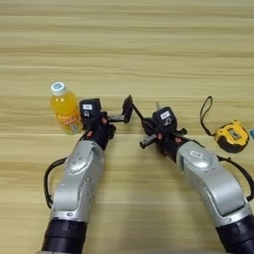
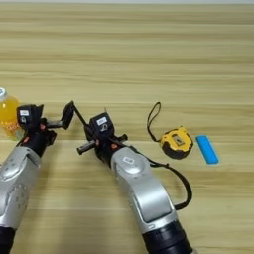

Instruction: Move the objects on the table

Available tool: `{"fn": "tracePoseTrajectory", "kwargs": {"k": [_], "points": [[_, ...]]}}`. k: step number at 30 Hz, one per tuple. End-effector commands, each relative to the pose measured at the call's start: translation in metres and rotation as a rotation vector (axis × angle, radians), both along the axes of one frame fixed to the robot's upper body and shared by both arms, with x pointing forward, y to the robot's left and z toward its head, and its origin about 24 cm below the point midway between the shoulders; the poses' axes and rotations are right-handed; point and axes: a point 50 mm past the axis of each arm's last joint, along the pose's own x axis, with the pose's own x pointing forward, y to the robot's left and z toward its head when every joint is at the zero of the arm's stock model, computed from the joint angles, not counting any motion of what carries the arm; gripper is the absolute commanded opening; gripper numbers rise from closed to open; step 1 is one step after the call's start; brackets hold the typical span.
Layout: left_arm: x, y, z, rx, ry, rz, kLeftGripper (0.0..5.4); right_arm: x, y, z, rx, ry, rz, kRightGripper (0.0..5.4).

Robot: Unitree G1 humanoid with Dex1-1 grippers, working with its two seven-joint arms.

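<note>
A small orange-juice bottle [image 1: 65,112] with a white cap stands upright on the wooden table [image 1: 127,44] at the left. My left gripper [image 1: 117,114] is just right of the bottle and reaches toward the middle. My right gripper [image 1: 148,131] is close beside it at the centre, and the two nearly meet. To the right lies a yellow-black tape measure [image 1: 231,136], its black strap [image 1: 204,115] looped toward the back. A thin black object shows as held in my right gripper.
A small flat blue object [image 2: 207,149] lies just right of the tape measure [image 2: 176,143]. Both silver forearms come in from the near edge. A black cable loops off each arm.
</note>
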Motion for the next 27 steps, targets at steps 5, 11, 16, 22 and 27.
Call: {"fn": "tracePoseTrajectory", "kwargs": {"k": [5, 11, 16, 22, 27], "points": [[0.000, -0.014, 0.004, -0.166, 0.040, -0.046, 5.40, -0.005, 0.002, 0.004, 0.005, -0.005, 0.023, 0.30], [-0.001, -0.018, 0.007, -0.259, 0.062, -0.088, 5.40, -0.007, 0.006, 0.004, 0.005, -0.008, 0.039, 0.30], [-0.003, -0.021, 0.009, -0.332, 0.075, -0.134, 5.40, -0.009, 0.007, 0.004, 0.004, -0.010, 0.050, 0.30], [-0.004, -0.024, 0.010, -0.408, 0.098, -0.175, 5.40, -0.013, 0.010, 0.005, 0.008, -0.015, 0.071, 0.30], [-0.006, -0.026, 0.010, -0.467, 0.124, -0.198, 5.40, -0.015, 0.012, 0.011, 0.017, -0.030, 0.081, 0.30]]}}
